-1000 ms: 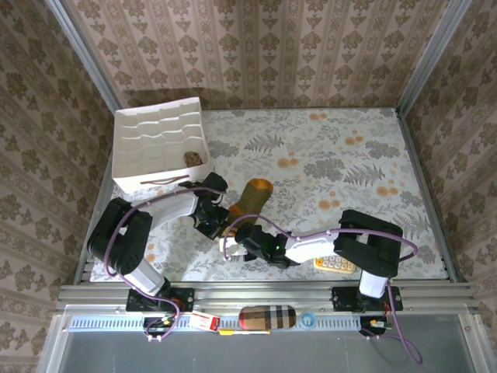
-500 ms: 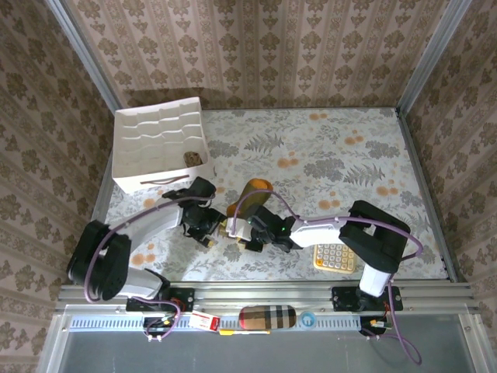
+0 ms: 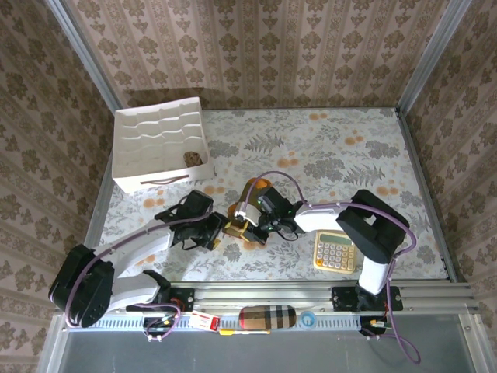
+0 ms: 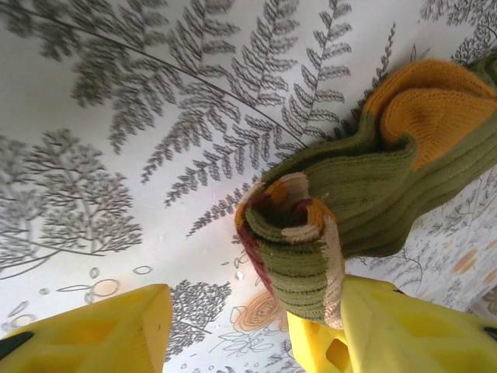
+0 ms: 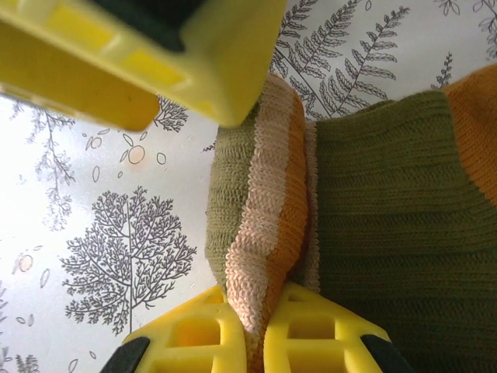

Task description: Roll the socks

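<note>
The olive green sock lies mid-table with its orange toe pointing away. Its striped cuff end is rolled up. My right gripper is shut on the orange-and-cream striped cuff, which is pinched between the yellow fingers. In the top view this gripper sits at the sock's near end. My left gripper is open just left of the roll, and its right finger is beside the cuff. A tan-brown bundle lies in the white box.
A white divided box stands at the far left. A yellow calculator lies near the right arm's base. A beige plaid case rests on the front rail. The patterned table stretches far and right.
My left gripper has opened and risen a little. My right gripper has turned at the sock's cuff, its arm uncovering the calculator.
</note>
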Robot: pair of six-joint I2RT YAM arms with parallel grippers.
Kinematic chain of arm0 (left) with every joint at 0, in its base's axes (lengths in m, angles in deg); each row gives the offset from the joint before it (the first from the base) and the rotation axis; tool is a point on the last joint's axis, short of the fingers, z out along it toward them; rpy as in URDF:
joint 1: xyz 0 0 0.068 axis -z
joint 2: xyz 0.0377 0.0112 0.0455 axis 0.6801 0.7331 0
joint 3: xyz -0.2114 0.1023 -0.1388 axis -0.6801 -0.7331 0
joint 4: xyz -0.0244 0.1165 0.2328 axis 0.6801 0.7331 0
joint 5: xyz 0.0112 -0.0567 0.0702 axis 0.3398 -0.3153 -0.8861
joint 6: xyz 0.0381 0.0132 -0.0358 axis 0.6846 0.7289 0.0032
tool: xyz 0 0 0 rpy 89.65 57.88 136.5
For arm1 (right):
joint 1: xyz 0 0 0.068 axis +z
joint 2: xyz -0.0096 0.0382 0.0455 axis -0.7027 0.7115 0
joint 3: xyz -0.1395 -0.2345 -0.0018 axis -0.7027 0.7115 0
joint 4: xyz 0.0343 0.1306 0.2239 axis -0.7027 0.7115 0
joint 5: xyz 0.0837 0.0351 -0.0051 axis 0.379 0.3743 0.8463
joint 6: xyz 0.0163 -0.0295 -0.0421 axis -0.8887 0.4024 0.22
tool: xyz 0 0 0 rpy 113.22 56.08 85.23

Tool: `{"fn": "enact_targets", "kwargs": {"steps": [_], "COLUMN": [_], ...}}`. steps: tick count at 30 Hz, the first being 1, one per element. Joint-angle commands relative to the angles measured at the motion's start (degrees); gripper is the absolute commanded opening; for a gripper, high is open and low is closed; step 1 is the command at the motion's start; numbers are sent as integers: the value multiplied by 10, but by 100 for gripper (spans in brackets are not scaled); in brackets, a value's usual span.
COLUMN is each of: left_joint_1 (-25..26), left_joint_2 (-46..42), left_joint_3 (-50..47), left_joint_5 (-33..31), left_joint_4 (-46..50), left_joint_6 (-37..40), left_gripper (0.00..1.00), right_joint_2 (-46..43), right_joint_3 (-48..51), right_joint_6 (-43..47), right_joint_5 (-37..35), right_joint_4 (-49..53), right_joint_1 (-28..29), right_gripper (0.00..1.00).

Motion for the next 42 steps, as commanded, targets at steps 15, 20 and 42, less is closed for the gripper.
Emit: {"fn": "enact_targets", "kwargs": {"steps": [15, 20, 42], "left_joint_1": [40, 46, 4], "left_joint_2": [126, 144, 216], "left_joint_3": [-9, 9, 113], "left_joint_5": [-7, 10, 15], "left_joint_4": [-160, 5, 226], "left_joint_6": [-51, -56, -30], "left_gripper": [39, 0, 0], "right_joint_2": [97, 68, -73], "right_joint_3": [5, 10, 55], "right_joint_6": [-89, -80, 214], "right_joint_5": [88, 48, -519], "right_joint_4": [126, 109, -90], "right_joint_1": [-57, -55, 253], "right_gripper": [0, 9, 55]}}
